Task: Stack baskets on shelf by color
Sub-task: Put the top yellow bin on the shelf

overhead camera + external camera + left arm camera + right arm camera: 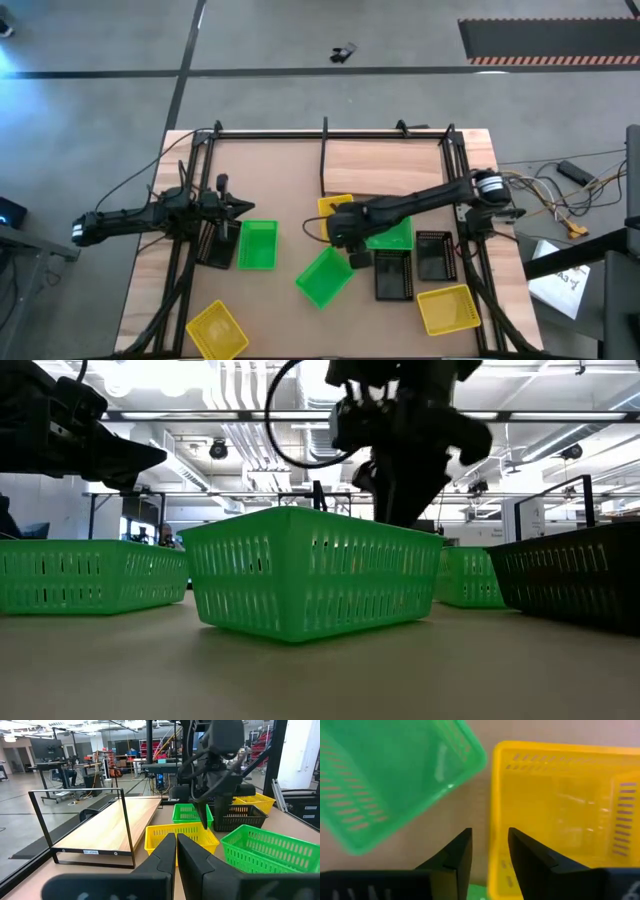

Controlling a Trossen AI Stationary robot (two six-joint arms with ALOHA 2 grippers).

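Observation:
My right gripper (490,845) is open and points down over the table's middle. It is above the rim of a yellow basket (560,810), which stands on the tabletop in front of the light-wood shelf (385,165). The basket's near wall (496,870) lies below the gap between the fingers. A tilted green basket (325,277) stands beside it, and another green basket (392,238) lies under the right arm. My left gripper (176,855) is shut and empty at the table's left, level, behind a third green basket (257,245).
Two black baskets (393,275) (433,255) stand at the right. A yellow basket (447,308) is at the near right and another (217,330) at the near left. A dark basket (213,250) sits under the left arm. Black metal posts (125,825) frame the shelf.

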